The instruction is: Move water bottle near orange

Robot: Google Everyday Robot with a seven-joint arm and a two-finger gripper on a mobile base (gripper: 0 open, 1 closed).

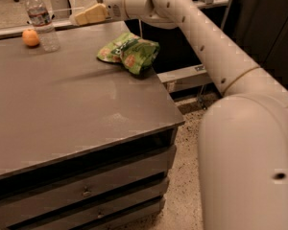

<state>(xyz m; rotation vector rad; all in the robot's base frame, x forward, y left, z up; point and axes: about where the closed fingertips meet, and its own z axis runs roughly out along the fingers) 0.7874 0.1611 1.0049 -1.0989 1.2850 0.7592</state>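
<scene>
The water bottle (41, 22), clear with a white cap and a red, white and blue label, stands upright at the far left of the grey table (62, 114). The orange (30, 37) sits just left of the bottle, almost touching its base. My gripper (88, 15) hangs above the table's far edge, to the right of the bottle and clear of it, with nothing in it. The white arm reaches in from the lower right.
A crumpled green snack bag (129, 51) lies near the table's right edge, below the arm. The table has drawers on its front. Speckled floor and a dark cabinet lie to the right. A rail runs behind the table.
</scene>
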